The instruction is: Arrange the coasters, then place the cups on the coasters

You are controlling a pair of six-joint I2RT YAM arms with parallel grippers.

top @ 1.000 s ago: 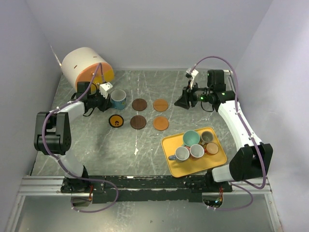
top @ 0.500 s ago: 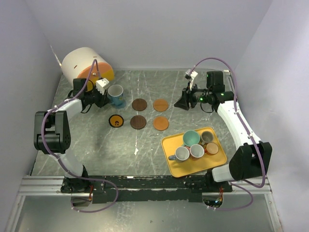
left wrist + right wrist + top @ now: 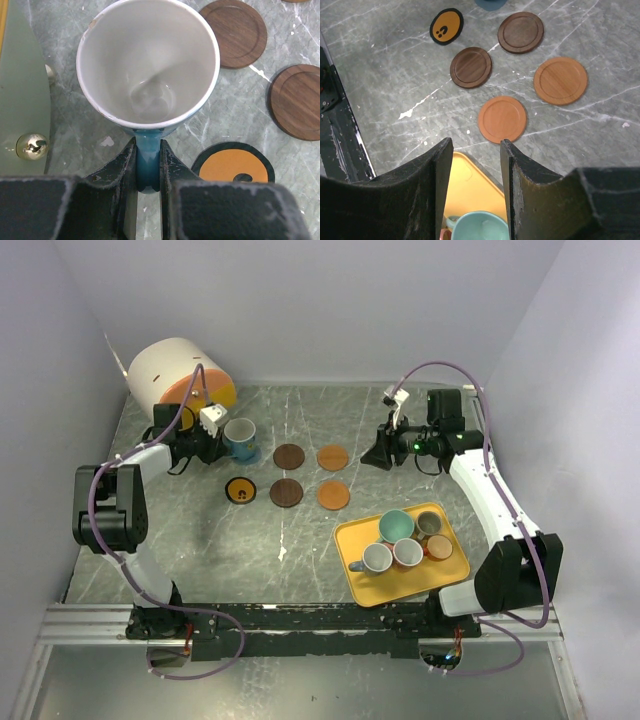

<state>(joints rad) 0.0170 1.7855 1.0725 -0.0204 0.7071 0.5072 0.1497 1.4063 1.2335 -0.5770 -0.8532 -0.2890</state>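
My left gripper is shut on the handle of the blue cup. The cup is white inside and tilted, at the back left. Five coasters lie mid-table: two dark brown, two orange, and one yellow-orange with a dark rim. My right gripper hovers open and empty at the back right. Below it are an orange coaster and a teal cup. Several cups stand on the yellow tray; the teal cup is among them.
A big white-and-orange cylinder lies in the back left corner, close behind my left gripper. The yellow tray sits front right near the right arm's base. Walls close in the table on the left, back and right.
My left gripper has carried the blue cup a little back and to the left. The right arm has hardly moved.
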